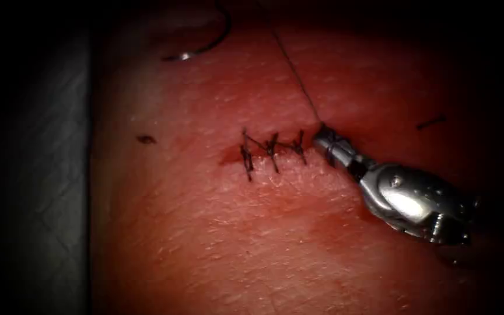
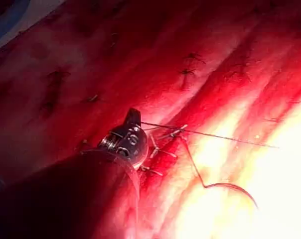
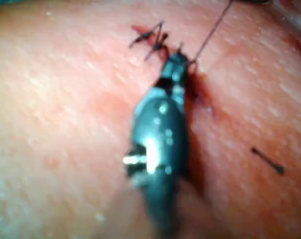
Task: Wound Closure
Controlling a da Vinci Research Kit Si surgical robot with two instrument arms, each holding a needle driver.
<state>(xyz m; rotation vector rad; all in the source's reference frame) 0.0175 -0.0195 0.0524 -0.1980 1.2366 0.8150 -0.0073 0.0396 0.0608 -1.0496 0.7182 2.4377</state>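
Three stitches (image 1: 272, 153) already cross the cut (image 1: 231, 156) in the tissue (image 1: 217, 245), side by side along its middle. At the cut's right end the thread (image 1: 296, 73) comes out beside the last stitch and runs straight and taut, up and away toward the far edge.

The right tool (image 1: 324, 137) has its jaws closed on that thread right where it leaves the tissue, tip touching or nearly touching the surface of the tissue. The needle (image 1: 208, 48) is in neither the jaws nor the tissue. It lies loose on top, well apart from the stitches, on the far left of the cut. A short cut end of thread (image 1: 431, 122) lies off to the right.

To my eye the step is a hold on the thread at the last stitch. Doing it well looks like a matter of pinching thread alone, with no skin caught between the jaws. Tension should stay even and in line with the strand, so the stitch sits snug without puckering the edges. The loose needle wants watching, since slack could drag it.
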